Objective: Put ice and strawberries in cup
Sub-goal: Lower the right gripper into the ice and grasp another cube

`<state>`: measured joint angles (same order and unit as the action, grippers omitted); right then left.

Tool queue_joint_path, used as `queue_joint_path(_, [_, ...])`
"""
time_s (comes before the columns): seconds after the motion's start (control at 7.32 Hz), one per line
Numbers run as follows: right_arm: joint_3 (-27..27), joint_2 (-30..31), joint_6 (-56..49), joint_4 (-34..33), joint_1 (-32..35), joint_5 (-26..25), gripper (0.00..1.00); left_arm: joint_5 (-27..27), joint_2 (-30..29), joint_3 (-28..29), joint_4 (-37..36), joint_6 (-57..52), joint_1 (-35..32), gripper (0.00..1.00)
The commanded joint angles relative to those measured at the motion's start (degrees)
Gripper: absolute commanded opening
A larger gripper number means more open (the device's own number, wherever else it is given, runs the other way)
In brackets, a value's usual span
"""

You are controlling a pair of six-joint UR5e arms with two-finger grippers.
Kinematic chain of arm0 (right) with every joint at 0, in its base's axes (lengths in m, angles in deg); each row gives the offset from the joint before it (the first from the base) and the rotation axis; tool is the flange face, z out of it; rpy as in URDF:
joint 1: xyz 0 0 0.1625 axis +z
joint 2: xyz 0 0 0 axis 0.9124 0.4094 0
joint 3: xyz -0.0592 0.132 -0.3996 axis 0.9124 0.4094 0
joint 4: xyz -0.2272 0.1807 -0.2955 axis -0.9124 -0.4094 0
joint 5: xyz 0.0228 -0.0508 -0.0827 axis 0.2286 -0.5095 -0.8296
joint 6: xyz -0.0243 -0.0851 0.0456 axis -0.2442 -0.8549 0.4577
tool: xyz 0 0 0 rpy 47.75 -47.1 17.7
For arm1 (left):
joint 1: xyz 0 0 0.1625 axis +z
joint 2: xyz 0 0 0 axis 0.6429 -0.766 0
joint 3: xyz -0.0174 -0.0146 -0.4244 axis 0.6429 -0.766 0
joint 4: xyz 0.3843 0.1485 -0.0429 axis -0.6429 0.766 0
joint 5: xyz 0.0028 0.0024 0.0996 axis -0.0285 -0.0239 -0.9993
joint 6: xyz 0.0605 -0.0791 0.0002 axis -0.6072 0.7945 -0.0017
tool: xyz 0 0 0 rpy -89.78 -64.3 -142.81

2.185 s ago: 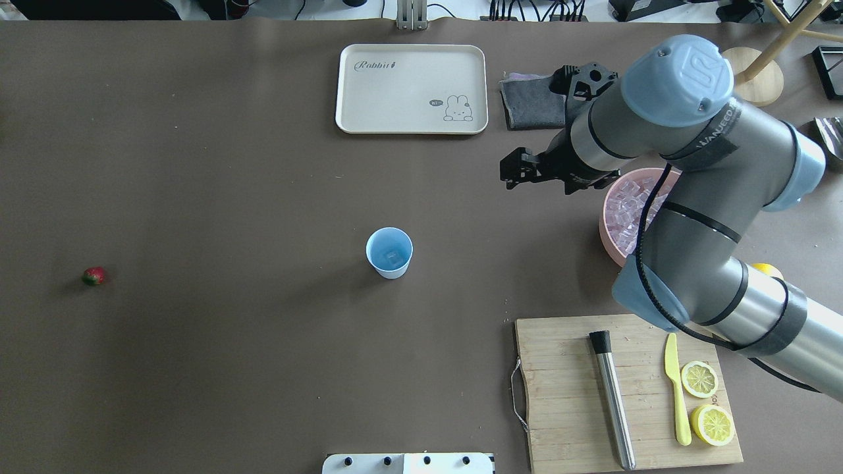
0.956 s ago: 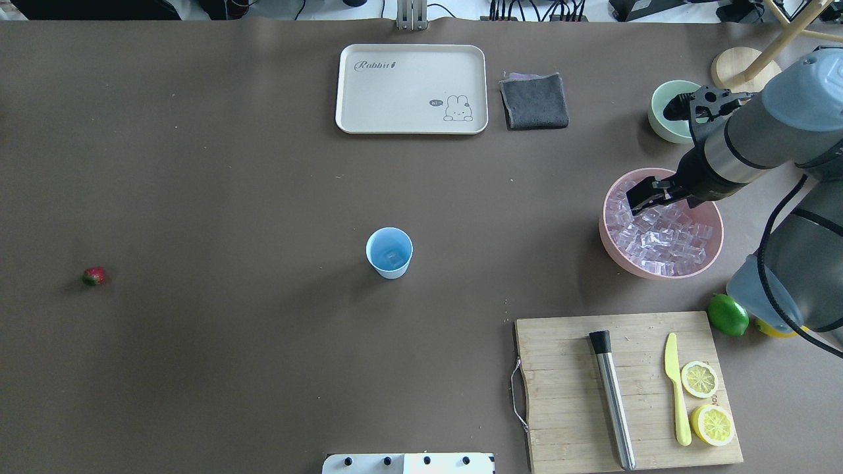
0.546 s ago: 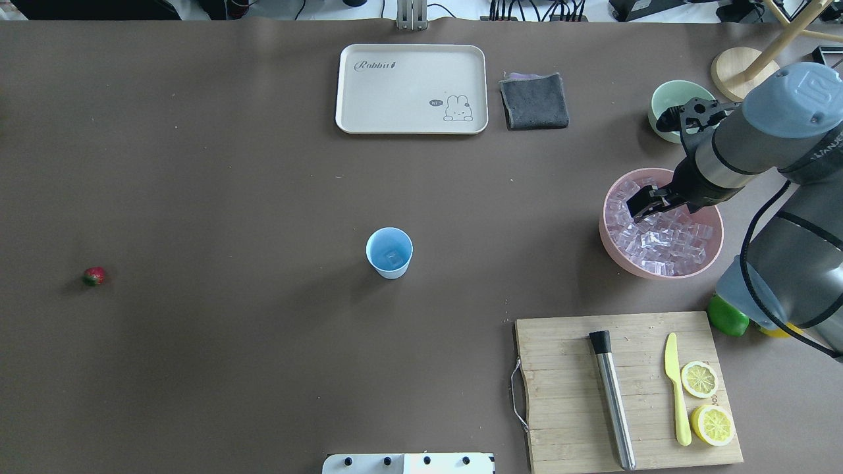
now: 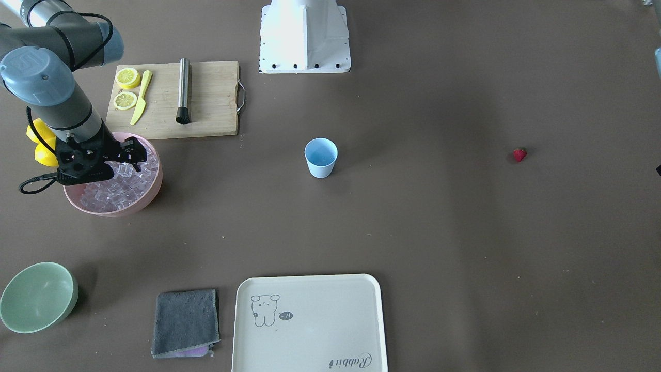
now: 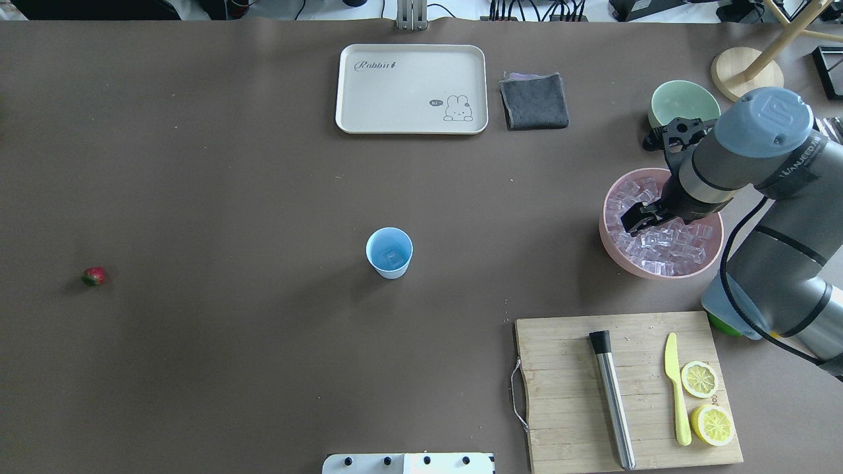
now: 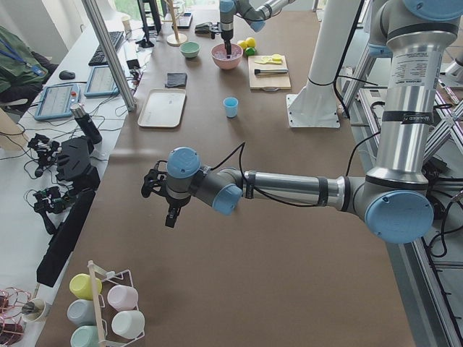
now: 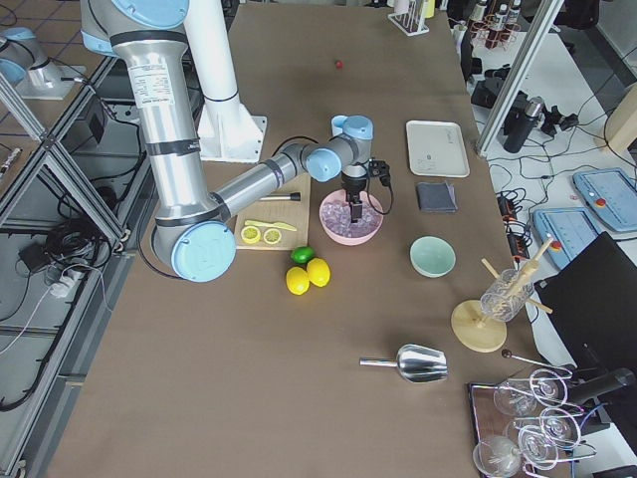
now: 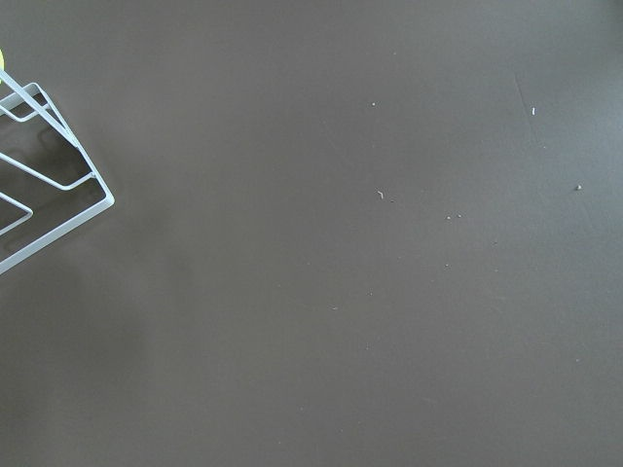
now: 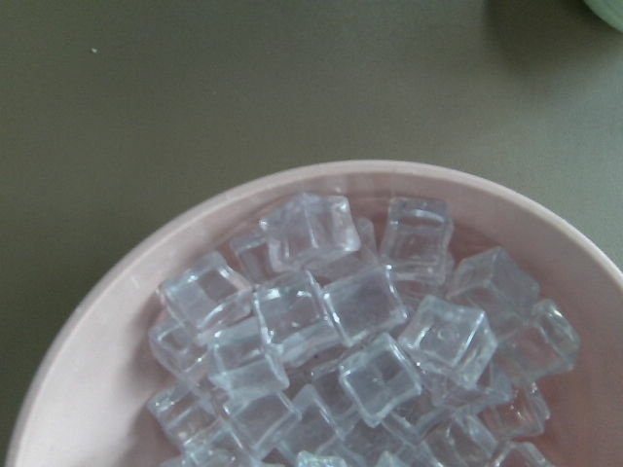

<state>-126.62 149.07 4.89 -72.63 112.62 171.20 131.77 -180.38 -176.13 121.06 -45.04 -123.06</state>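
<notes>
The light-blue cup (image 5: 389, 253) stands upright mid-table with one ice cube (image 5: 394, 257) in it; it also shows in the front view (image 4: 320, 157). More ice (image 5: 665, 240) fills the pink bowl (image 5: 609, 242) at the right, seen close in the right wrist view (image 9: 360, 321). My right gripper (image 5: 633, 220) hangs low over the bowl's left part, looking open and empty (image 4: 135, 156). The strawberry (image 5: 94, 276) lies alone at the far left of the table. My left gripper (image 6: 171, 215) shows only in the exterior left view, far from the cup; I cannot tell its state.
A green bowl (image 5: 681, 102) stands behind the pink bowl. A cream tray (image 5: 411, 89) and a grey cloth (image 5: 533, 100) lie at the back. A cutting board (image 5: 560, 382) holds a muddler, a yellow knife and lemon halves. A wire rack (image 8: 39, 185) is near the left wrist.
My right arm swung from left of the pink bowl back over it, then the gripper sank toward the ice and shifted slightly to the near left. Cup and strawberry have not moved.
</notes>
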Motion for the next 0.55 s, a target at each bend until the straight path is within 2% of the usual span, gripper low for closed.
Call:
queue_joint_path(0.0, [0.05,0.21,-0.09,-0.14,-1.16,-0.38,0.99,0.00,-0.17,0.06,-0.01,0.00,0.00,0.98])
queue_joint_path(0.41, [0.13,0.39,-0.09,-0.23,-1.69,-0.47,0.99,0.00,-0.96,0.94,-0.01,-0.09,0.00,0.98])
